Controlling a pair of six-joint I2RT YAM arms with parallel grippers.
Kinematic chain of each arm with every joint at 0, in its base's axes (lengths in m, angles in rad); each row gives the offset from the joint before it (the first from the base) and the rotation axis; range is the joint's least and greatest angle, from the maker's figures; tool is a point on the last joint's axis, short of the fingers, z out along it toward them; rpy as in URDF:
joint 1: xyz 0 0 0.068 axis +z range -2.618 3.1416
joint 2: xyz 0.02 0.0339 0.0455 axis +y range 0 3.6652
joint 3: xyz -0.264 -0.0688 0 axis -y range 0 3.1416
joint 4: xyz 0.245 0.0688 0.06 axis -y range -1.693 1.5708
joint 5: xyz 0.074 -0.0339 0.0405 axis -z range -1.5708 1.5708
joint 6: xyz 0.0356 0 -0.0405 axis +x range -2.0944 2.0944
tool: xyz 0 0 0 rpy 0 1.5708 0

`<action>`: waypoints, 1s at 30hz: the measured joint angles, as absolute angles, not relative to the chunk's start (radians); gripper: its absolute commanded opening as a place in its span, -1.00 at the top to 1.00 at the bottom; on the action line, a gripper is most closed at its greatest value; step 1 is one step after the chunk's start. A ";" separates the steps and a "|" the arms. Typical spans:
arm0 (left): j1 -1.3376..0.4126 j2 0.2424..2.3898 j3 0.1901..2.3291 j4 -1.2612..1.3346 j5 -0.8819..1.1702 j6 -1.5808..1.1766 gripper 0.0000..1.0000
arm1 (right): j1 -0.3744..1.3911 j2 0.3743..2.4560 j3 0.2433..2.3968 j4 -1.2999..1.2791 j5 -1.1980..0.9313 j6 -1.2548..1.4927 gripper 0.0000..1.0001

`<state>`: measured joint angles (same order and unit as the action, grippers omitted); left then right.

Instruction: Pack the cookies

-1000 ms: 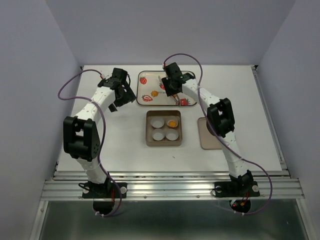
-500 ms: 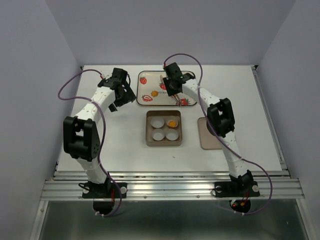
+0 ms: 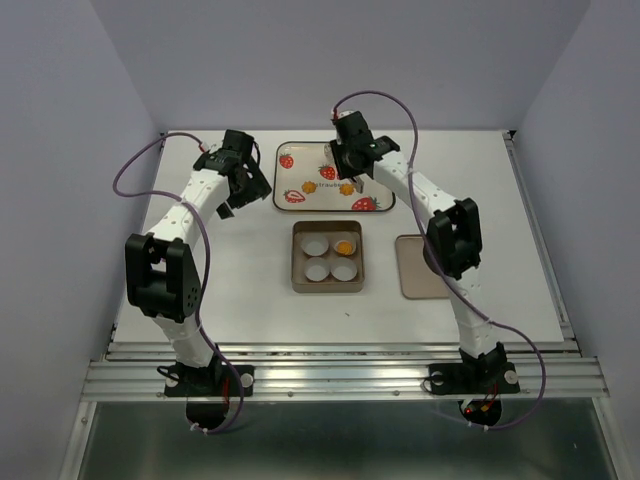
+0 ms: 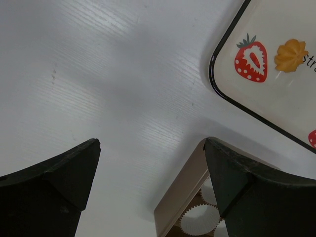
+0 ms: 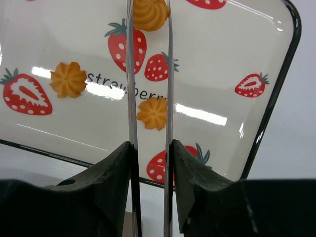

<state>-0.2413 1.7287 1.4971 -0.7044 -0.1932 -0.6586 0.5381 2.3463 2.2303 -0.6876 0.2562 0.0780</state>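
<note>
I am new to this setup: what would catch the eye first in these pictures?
The strawberry-printed tray at the far side of the table, where the right gripper holds thin tongs pinching one orange cookie. Next, the brown box at the centre: four white paper cups, only the far right one holding a cookie.

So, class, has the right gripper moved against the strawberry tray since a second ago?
Yes. The right gripper, holding a cookie, has risen higher above the strawberry tray, uncovering its middle.
</note>
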 measured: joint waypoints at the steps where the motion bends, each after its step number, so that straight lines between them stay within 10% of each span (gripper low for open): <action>1: -0.241 1.730 1.501 -0.709 -0.193 -0.659 -0.98 | 0.538 2.324 2.223 -0.689 0.256 0.078 0.31; 30: -0.247 1.814 1.684 -0.801 -0.207 -0.656 -0.98 | 0.562 1.759 1.808 -0.828 -0.009 -0.006 0.30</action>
<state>-0.2474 1.8137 1.6844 -0.8013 -0.2070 -0.6556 0.5621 1.7588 1.8076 -0.8280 -0.0093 -0.0059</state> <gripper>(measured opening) 0.986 0.401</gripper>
